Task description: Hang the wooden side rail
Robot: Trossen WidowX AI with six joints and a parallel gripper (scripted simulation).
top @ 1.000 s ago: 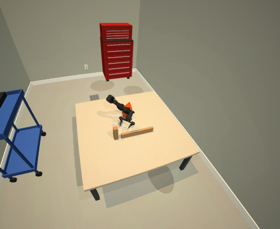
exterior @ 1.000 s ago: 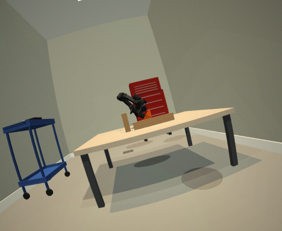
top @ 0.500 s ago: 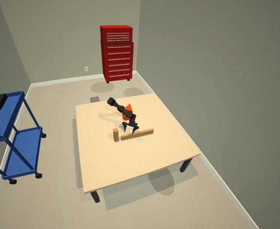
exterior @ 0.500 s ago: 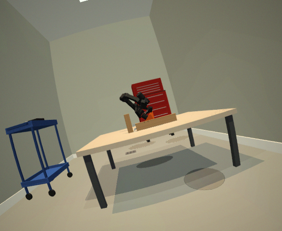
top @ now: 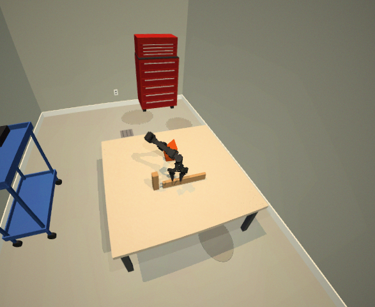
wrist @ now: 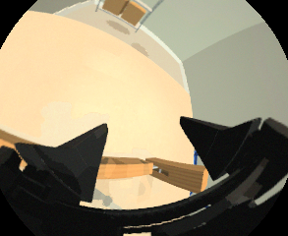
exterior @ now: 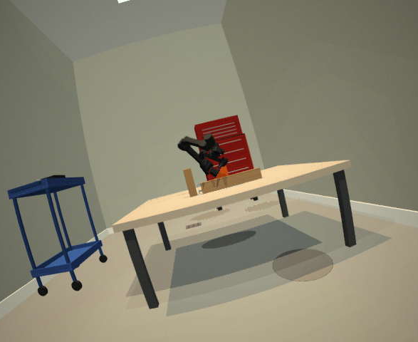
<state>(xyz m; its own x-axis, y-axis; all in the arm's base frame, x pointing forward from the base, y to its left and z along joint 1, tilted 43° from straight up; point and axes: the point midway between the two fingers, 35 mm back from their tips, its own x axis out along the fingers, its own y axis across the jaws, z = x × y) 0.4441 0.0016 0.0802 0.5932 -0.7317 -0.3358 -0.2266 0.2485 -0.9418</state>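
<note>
The wooden side rail [top: 190, 178] [exterior: 238, 177] [wrist: 120, 168] lies flat on the table [top: 181, 224] [exterior: 157, 207]. Its steel hook end [top: 161, 185] [wrist: 161, 172] points at the upright headboard post [top: 154, 180] [exterior: 190, 182] and is close to it. I cannot tell whether the hooks touch the pins. My gripper [top: 176, 179] [exterior: 218, 181] [wrist: 145, 124] is open and empty. It points down over the rail near the hook end, the fingers spread along the rail's length.
The arm's orange base [top: 172, 145] stands behind the rail. A red tool cabinet [top: 156, 71] [exterior: 225, 141] stands at the back wall. A blue cart [top: 12, 178] [exterior: 54, 228] stands left of the table.
</note>
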